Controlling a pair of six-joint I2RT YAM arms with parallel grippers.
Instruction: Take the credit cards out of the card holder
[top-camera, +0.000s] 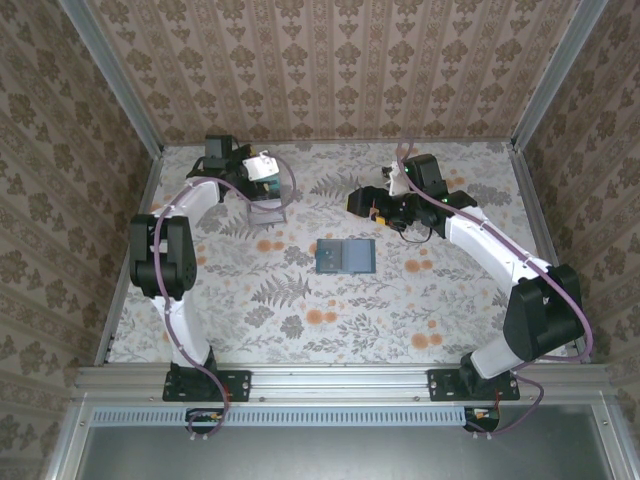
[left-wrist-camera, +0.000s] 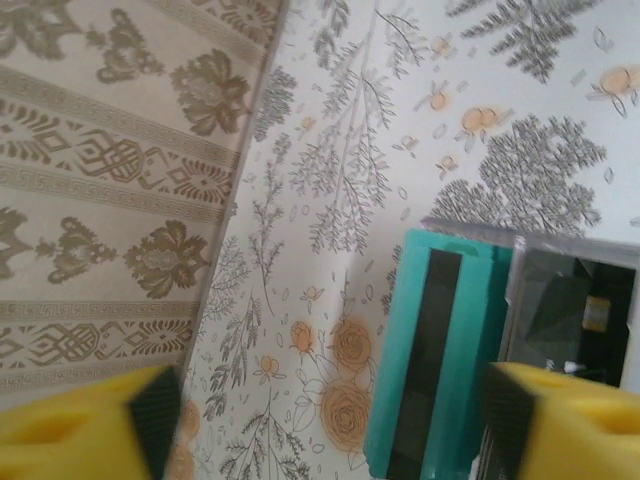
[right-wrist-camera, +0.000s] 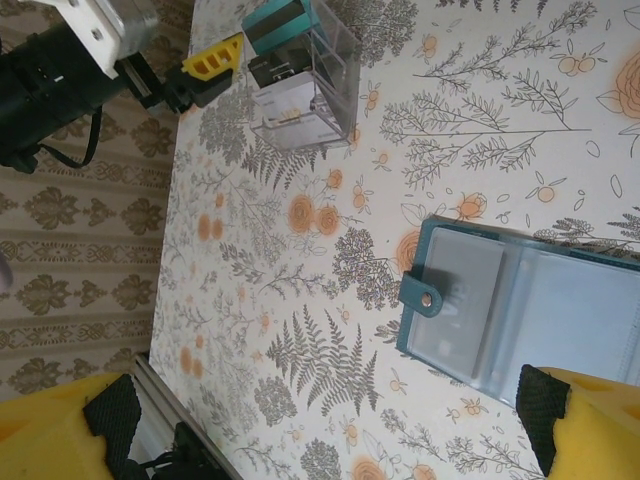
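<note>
At table centre: card holder (top-camera: 345, 256), opened flat, apart from both grippers. At 10 o'clock of it: clear box (top-camera: 268, 208), teal card (left-wrist-camera: 430, 360) standing inside, more cards seemingly beside it. Judged partly done. Pale card (right-wrist-camera: 460, 290) apparently left in a holder pocket, not yet extracted. Left gripper (left-wrist-camera: 325, 420) over box, fingers spread, pinching nothing. Right gripper (top-camera: 365, 203) at 1 o'clock of holder, spread, empty. Approach to holder judged unobstructed.

Card holder (right-wrist-camera: 520, 310): glossy clear plastic (matt teal edging)
</note>
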